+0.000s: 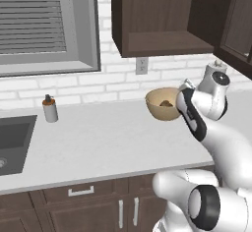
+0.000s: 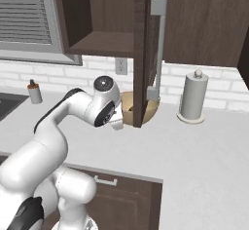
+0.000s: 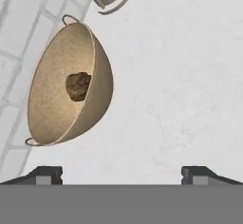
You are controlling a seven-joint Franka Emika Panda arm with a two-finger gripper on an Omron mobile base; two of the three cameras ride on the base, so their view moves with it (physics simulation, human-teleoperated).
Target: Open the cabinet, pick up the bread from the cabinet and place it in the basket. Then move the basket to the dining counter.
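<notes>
At the far left the sink (image 1: 12, 140) is sunk into the white counter (image 1: 98, 142), and just right of it a soap dispenser (image 1: 49, 109) stands near the brick wall, well apart from the work. Further right the cabinet (image 1: 162, 14) hangs with its door (image 2: 141, 53) swung out, the long silver handle (image 2: 158, 48) facing the right base camera, and the shelf that can be seen is bare, so the opening step looks done. Below it the basket (image 1: 164, 104) sits on the counter near the wall, and the bread (image 3: 78, 86) lies inside it on the bottom of the bowl; picking and placing therefore appear finished too. What is left, as I judge it, is to grasp the basket and carry it to the dining counter. The arm rises from the base, bends at the elbow and reaches forward toward the basket, its wrist close to the rim in the base views. The tool (image 3: 121, 174) points at the counter beside the basket, its two dark tips spread wide with nothing between them and not touching the basket. To the right of the open door a paper towel holder (image 2: 193, 97) stands upright on the counter near the basket.
</notes>
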